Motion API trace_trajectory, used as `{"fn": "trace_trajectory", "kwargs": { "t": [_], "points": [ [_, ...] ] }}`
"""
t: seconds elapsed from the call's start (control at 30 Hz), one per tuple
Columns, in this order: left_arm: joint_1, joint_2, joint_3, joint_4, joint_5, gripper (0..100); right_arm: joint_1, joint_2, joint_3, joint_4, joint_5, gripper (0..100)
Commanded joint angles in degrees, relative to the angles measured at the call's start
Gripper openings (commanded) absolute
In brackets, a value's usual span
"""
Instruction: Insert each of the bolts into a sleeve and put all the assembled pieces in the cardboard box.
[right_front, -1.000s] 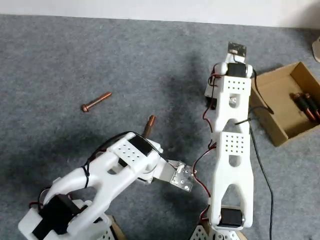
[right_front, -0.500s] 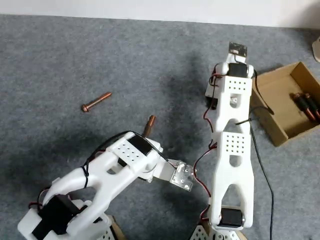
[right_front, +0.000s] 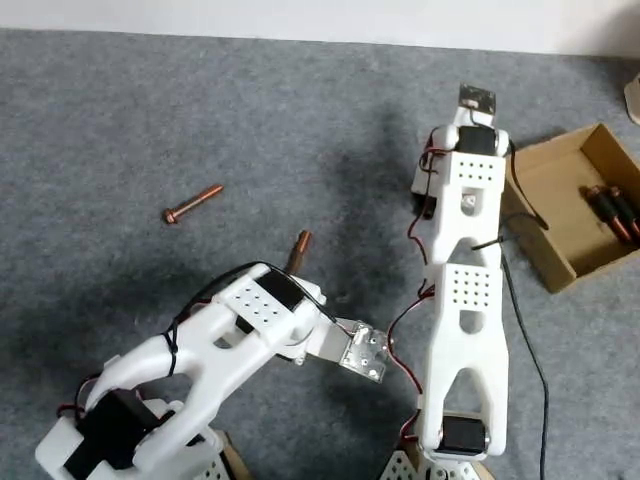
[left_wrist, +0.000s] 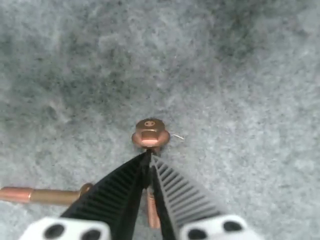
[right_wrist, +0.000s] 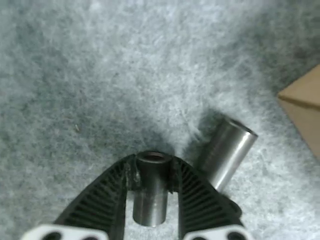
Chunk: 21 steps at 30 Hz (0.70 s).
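My left gripper (left_wrist: 150, 159) is shut just above a copper bolt (left_wrist: 150, 134), whose hex head points away past the fingertips. In the high view another bolt (right_front: 299, 247) sticks out from under the left arm near the middle of the carpet. A third bolt (right_front: 193, 203) lies loose farther left, out of the left wrist view. My right gripper (right_wrist: 152, 167) is shut on a dark metal sleeve (right_wrist: 151, 192), held upright just above the carpet. Another sleeve (right_wrist: 225, 152) lies beside it. The cardboard box (right_front: 560, 180) sits at the right.
Assembled pieces (right_front: 612, 210) lie inside the box. A corner of the box (right_wrist: 305, 102) shows close to the right gripper. The right arm (right_front: 465, 260) stretches across the table between the left arm and the box. Grey carpet covers the table.
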Motion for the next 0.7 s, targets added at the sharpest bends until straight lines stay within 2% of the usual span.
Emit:
{"fn": "trace_trajectory", "kwargs": {
  "t": [0.0,0.1,0.27,0.67],
  "points": [
    [-0.4,0.0,-0.6,0.2,-0.5,1,2.9,-0.7,-6.6,-2.1,0.5,0.5],
    [-0.4,0.0,-0.6,0.4,-0.5,2,3.4,-0.7,-6.5,-2.3,0.5,0.5],
    [-0.5,0.0,-0.7,0.2,2.5,9,3.4,-0.7,-6.5,-2.3,0.5,0.5],
    [-0.8,-0.1,-0.7,0.2,2.5,9,3.6,-0.7,-6.5,-2.3,0.5,0.5]
  ]
}}
